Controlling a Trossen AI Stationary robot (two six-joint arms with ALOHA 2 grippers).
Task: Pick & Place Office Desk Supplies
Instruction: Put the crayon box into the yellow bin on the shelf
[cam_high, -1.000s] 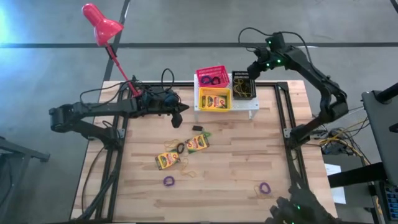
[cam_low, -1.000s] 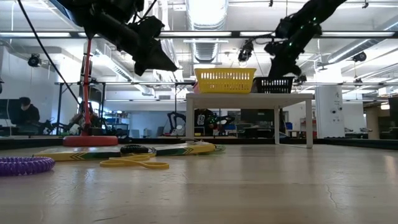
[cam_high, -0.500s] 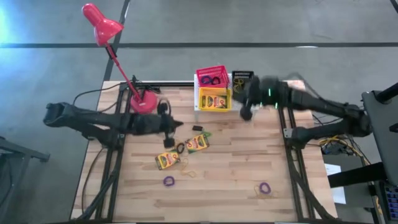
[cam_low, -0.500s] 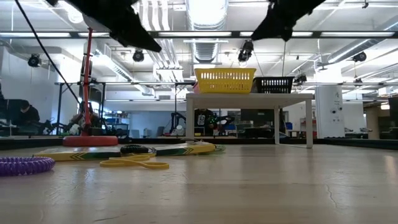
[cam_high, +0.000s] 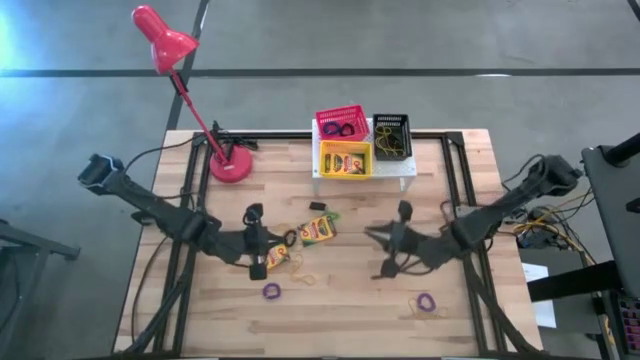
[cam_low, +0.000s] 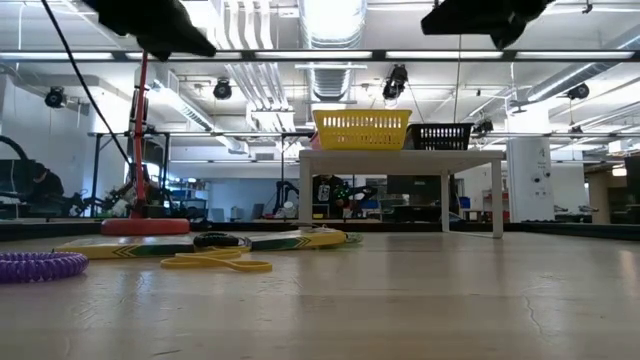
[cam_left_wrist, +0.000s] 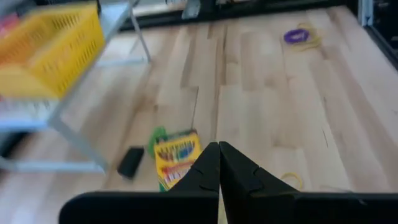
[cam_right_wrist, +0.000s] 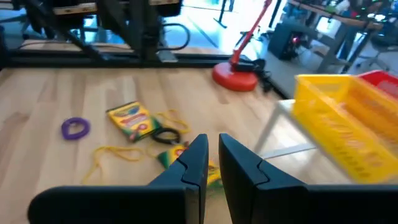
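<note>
now left gripper (cam_high: 258, 262) pressed together, empty, over flat yellow-and-green crayon box (cam_high: 272, 257); right gripper (cam_high: 377, 253) nearly closed, empty, above bare wooden table (cam_high: 380, 300), across from crayon box.

open wood btwn arms; shelf (cam_high: 365, 172) & lamp (cam_high: 228, 165) block far edge.

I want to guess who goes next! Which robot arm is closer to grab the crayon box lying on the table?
Probably the left. Its claw, shut and empty, hangs right beside the crayon box near the table's middle. The right claw sits farther off, across bare wood from it.
</note>
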